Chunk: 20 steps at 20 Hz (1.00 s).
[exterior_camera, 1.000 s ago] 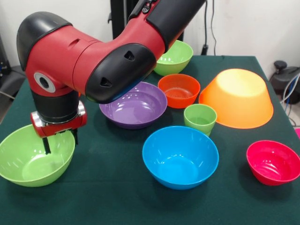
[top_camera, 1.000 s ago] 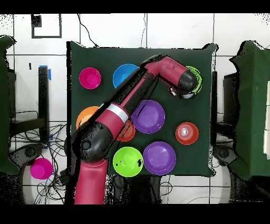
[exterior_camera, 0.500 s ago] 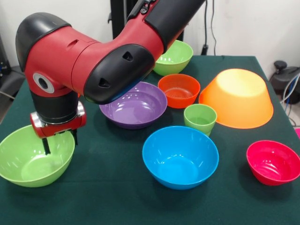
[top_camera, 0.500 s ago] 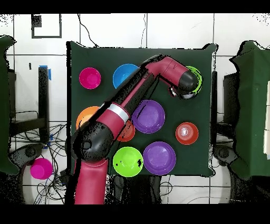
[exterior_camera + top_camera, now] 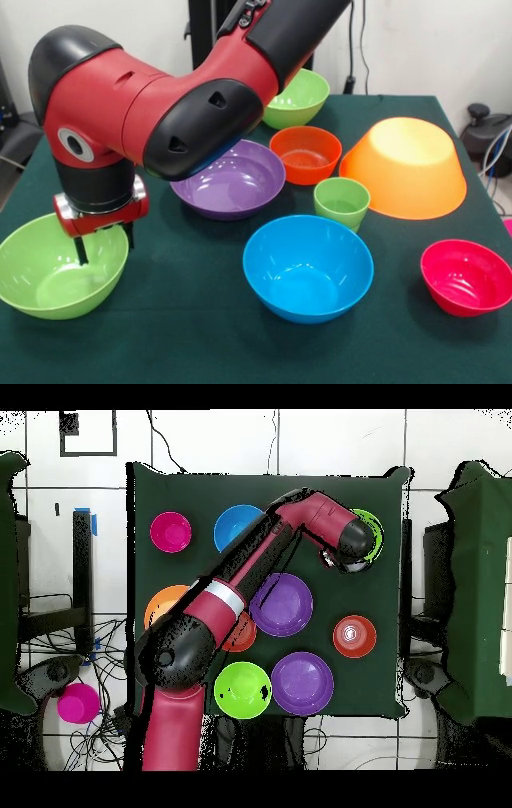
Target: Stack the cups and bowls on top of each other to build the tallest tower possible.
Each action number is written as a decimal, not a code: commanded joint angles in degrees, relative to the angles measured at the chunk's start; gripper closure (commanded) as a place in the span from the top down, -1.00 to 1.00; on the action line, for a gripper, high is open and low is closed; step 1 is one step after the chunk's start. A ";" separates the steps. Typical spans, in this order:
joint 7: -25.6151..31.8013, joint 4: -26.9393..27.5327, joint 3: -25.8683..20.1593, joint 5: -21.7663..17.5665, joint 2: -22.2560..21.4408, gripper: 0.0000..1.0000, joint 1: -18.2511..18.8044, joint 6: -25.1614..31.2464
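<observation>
My gripper [image 5: 105, 242] hangs over the right rim of a light-green bowl [image 5: 48, 280] at the table's near left. It is open, with one finger [image 5: 80, 250] inside the bowl and the other outside the rim. In the overhead view the wrist hides the gripper and most of this bowl [image 5: 372, 529]. A small light-green cup [image 5: 342, 202] stands upright mid-table, between a blue bowl [image 5: 308, 266] and a small orange-red bowl [image 5: 306, 154]. A wide purple bowl [image 5: 228, 180] sits beside the arm.
The large orange-yellow bowl [image 5: 404, 168] lies upside down at the right, and a pink-red bowl [image 5: 468, 276] is near right. A second green bowl [image 5: 300, 96] sits at the back. The overhead view also shows a second purple bowl [image 5: 302, 680] and another orange-red bowl [image 5: 353, 635].
The arm has shifted only a few pixels over the green bowl. The bowls and the cup have not moved.
</observation>
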<state>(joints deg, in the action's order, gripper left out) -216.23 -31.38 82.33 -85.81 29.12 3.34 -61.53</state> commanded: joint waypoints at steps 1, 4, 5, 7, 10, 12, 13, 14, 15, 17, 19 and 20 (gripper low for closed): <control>-3.05 6.22 -5.25 2.34 2.36 1.00 1.21 0.26; -3.09 6.21 -5.10 2.41 2.48 1.00 1.27 0.39; -2.97 6.29 -5.08 2.45 2.49 1.00 1.32 0.42; -2.89 6.35 -4.85 2.38 2.42 1.00 1.38 0.27; -2.55 6.64 -4.53 2.33 2.25 1.00 1.44 0.38; -3.12 6.68 -4.34 2.19 2.35 1.00 1.52 0.06; -3.20 6.79 -4.28 2.18 2.35 1.00 1.58 0.01; -3.31 7.01 -4.04 2.07 2.40 1.00 1.74 0.19; -3.38 7.14 -3.97 2.06 2.40 1.00 1.84 0.27; -4.01 7.25 -3.69 1.85 2.48 1.00 2.06 -0.10; -4.70 7.65 -3.47 1.89 2.33 1.00 2.45 -0.35; -4.90 7.67 -3.41 1.91 2.29 1.00 2.49 -0.52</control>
<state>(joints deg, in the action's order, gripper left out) -216.23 -31.29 82.80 -85.43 30.44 3.63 -61.53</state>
